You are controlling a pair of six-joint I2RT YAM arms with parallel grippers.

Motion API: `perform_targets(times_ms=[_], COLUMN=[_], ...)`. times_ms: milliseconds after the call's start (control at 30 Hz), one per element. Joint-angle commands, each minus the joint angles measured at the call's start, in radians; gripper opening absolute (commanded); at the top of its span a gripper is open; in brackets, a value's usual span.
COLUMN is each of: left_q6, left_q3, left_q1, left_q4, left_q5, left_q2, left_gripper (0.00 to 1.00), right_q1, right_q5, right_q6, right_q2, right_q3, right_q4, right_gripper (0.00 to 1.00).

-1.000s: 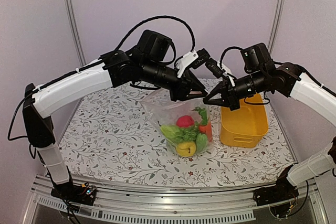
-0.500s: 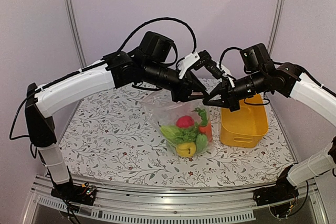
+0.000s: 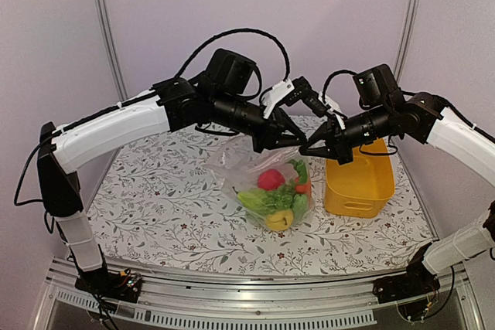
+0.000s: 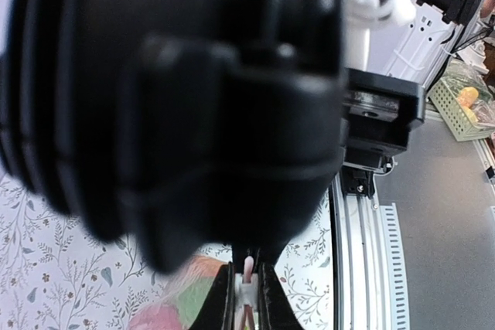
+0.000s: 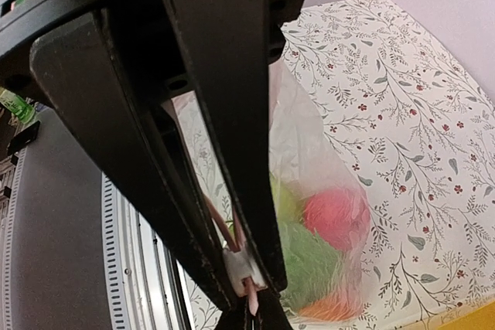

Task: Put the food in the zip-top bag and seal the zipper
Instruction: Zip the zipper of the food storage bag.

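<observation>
At the centre of the table (image 3: pixel 155 206), the zip-top bag (image 3: pixel 255 171) hung with the food (image 3: pixel 274 195) pooled at its bottom, its mouth edge uppermost at twelve o'clock. Left pincer (image 3: pixel 296 141) and right pincer (image 3: pixel 308 147) were both clenched on the zipper (image 5: pixel 241 266) there, tips nearly touching, apparently to press the strip closed. A yellow basket (image 3: pixel 360 183) stood at the bag's three o'clock.

I see the zip-top bag (image 3: pixel 232 166) as thin, clear, crinkly plastic with a slight sheen; the yellow basket (image 3: pixel 354 191) looks smooth glossy plastic, the table cover (image 3: pixel 155 199) matt and printed, the front rail (image 3: pixel 232 285) bare metal
</observation>
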Motion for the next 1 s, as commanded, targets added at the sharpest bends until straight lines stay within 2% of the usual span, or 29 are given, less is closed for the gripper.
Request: perform_targets(times_ms=[0,233,433,967], left_q6=[0.000,-0.002,0.001,-0.010], left_q3=[-0.029,-0.028,-0.047,-0.228], left_q1=[0.018,0.022,0.030,0.088], left_q4=[-0.046,-0.082,-0.102,-0.186], left_q5=[-0.035,-0.096,-0.135,-0.184], left_q2=[-0.023,-0.067,-0.102,-0.240], left_gripper=[0.07,0.10,0.11,0.05], right_q1=[0.002,-0.074,-0.090,-0.225], right_q5=[0.017,-0.027,-0.034,-0.008], right_q6=[-0.001,0.031,0.044,0.083], right_q2=[-0.008,-0.047,-0.061,-0.086], right_q3=[0.020,-0.031,-0.068,-0.146], right_q4=[0.044,0.100,0.123,0.174], right_gripper=[0.00,0.00,0.00,0.00])
